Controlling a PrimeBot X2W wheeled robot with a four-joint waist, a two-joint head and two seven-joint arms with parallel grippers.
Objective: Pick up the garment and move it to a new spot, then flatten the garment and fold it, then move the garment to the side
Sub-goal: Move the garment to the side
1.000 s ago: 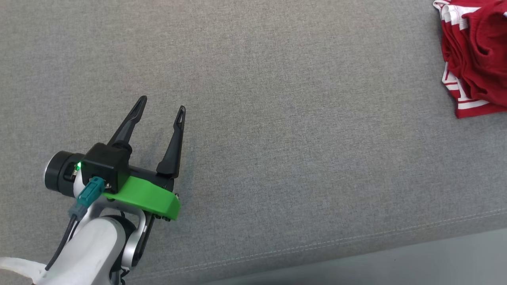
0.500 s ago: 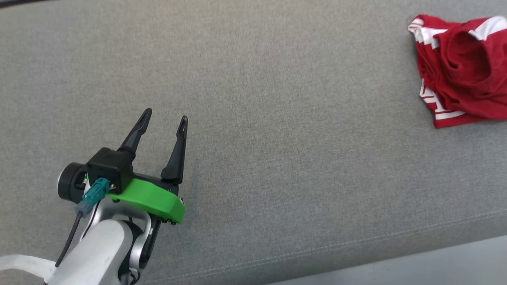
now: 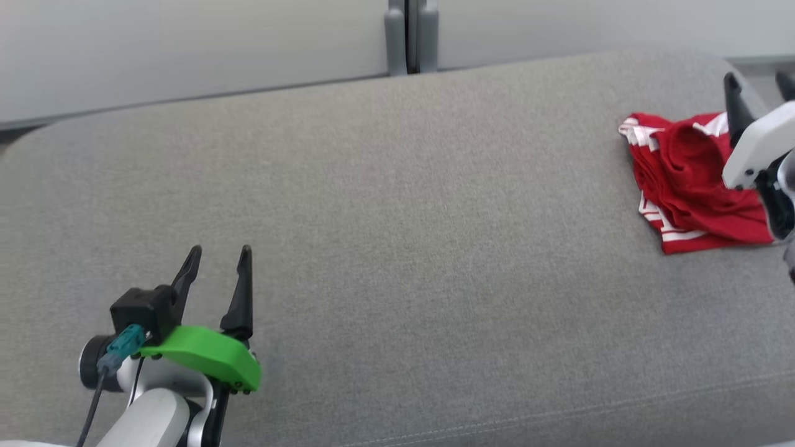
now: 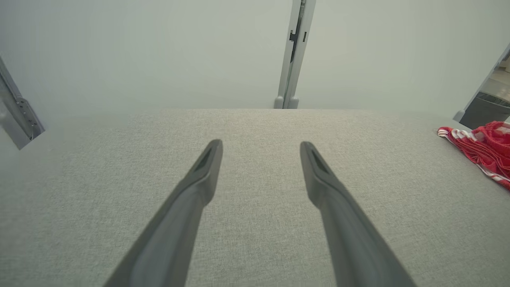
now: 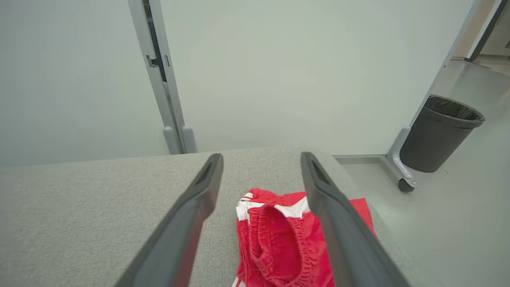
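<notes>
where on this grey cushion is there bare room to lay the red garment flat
The wide middle of the grey fabric cushion is bare, from the open left gripper across to the crumpled red white-striped garment, back edge to front seam. It is crowded at the right end, where the open right gripper hangs by the garment.

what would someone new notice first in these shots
The crumpled red garment with white stripes stands out, lying at the far right end of the grey cushion, with the open right gripper close to it. Next comes the bright green bracket behind the open left gripper, low on the left.
</notes>
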